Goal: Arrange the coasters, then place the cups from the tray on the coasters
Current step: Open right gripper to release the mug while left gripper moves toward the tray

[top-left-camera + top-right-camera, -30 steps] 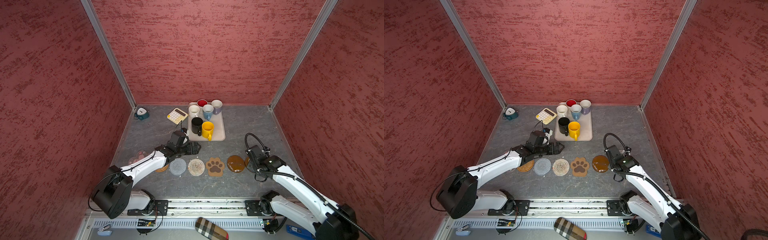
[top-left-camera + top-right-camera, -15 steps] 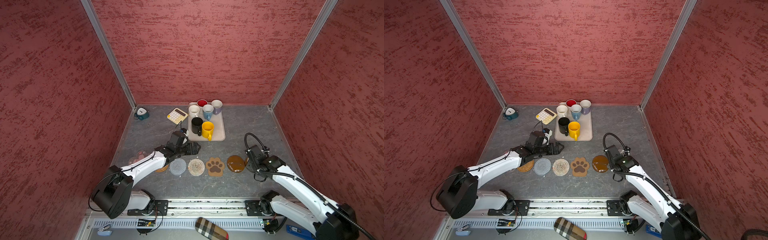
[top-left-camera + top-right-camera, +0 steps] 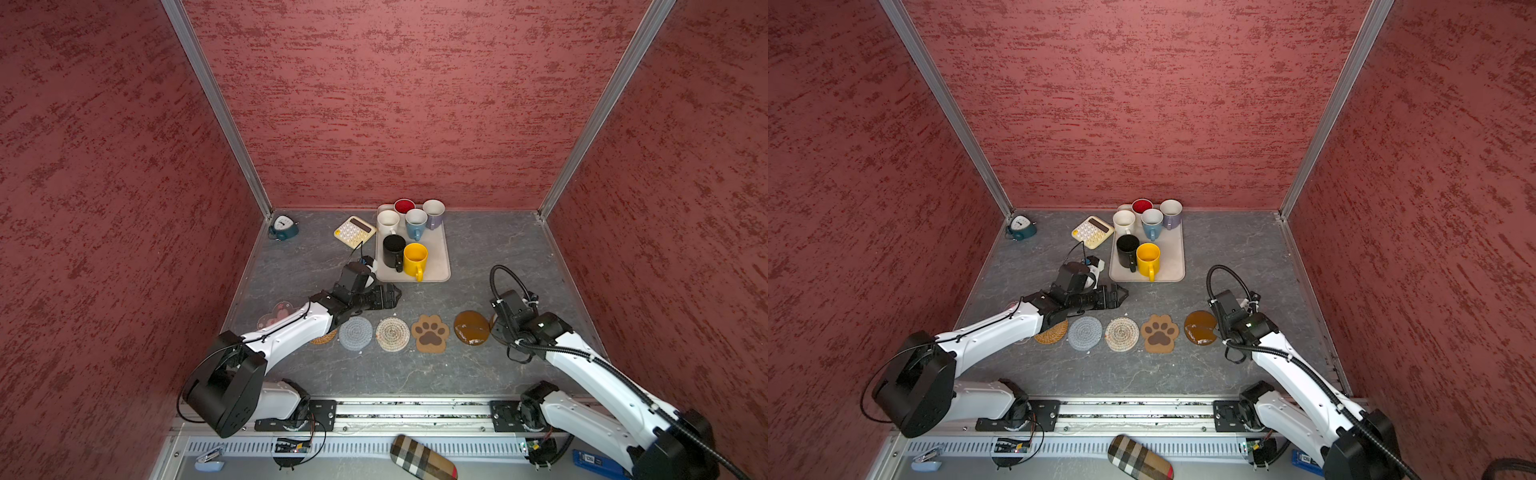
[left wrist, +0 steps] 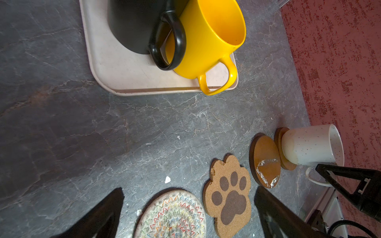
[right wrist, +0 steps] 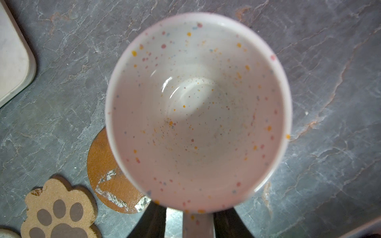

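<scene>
While my left claw (image 4: 189,191) hangs wide open over the grey stony desk (image 3: 490,249) between red walls (image 3: 395,104), my right claw (image 5: 191,212) sits loosely open around the handle of the speckled white mug (image 5: 198,111), which stands on a brown coaster (image 4: 278,140).

The tray (image 3: 436,262) lies at the back of the table (image 3: 478,374), carrying six cups (image 3: 414,258): four at its rear, two nearer its front. A calculator (image 3: 354,231) lies just left of it, a clock (image 3: 284,227) in the back left corner. Before the tray a row of coasters (image 3: 392,333) runs left to right; a stray coaster (image 3: 277,314) lies behind the row's left end. A seventh cup (image 4: 309,146) stands on the rightmost coaster (image 4: 278,139)
</scene>
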Tool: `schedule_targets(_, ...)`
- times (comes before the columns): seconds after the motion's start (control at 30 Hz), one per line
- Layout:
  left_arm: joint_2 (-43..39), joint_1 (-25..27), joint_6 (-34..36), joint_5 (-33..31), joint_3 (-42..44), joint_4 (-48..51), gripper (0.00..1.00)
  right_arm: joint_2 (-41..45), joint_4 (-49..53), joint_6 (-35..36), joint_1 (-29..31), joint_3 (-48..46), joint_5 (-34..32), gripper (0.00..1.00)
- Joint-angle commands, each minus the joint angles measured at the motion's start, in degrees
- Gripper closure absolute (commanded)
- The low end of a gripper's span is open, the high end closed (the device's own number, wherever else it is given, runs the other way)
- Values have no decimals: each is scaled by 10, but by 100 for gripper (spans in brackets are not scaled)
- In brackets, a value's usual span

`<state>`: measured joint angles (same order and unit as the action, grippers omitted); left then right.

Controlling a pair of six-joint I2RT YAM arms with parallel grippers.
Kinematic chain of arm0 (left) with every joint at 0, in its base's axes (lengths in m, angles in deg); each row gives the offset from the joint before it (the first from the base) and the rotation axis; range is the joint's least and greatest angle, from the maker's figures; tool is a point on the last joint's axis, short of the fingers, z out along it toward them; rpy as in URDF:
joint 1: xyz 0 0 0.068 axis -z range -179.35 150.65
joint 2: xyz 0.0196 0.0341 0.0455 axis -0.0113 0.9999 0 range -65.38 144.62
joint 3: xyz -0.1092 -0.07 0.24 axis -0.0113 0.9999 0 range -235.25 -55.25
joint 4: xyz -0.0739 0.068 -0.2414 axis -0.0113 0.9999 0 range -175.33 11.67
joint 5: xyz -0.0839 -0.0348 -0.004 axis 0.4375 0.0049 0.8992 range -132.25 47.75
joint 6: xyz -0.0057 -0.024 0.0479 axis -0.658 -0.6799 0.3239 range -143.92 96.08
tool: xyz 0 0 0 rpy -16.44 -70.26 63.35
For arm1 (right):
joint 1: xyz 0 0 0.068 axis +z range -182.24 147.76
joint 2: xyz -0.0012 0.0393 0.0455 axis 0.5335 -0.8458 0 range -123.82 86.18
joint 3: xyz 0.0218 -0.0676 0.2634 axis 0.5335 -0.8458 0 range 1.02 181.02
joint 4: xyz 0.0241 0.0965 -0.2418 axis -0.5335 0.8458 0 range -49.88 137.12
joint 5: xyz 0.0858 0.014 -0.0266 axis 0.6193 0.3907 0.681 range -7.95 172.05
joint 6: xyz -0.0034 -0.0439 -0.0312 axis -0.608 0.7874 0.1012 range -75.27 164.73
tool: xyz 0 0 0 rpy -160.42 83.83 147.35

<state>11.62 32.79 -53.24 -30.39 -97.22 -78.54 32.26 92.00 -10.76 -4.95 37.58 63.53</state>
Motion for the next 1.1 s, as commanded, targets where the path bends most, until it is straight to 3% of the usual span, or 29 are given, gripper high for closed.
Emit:
schedule_targets(0.0,0,-1,2,11,-2,0,1,20,-10,-13,5,-3,-1,59)
schedule_targets(0.3,-12,5,8,-22,-42,53,1,78,15,-11,4,17,0,58)
schedule_targets(0.67,-6,73,15,-120,-112,128,0,176,51,21,4,38,-9,58)
schedule_targets(1.07,55,92,36,-159,-220,194,0,122,-44,153,4,141,-17,58)
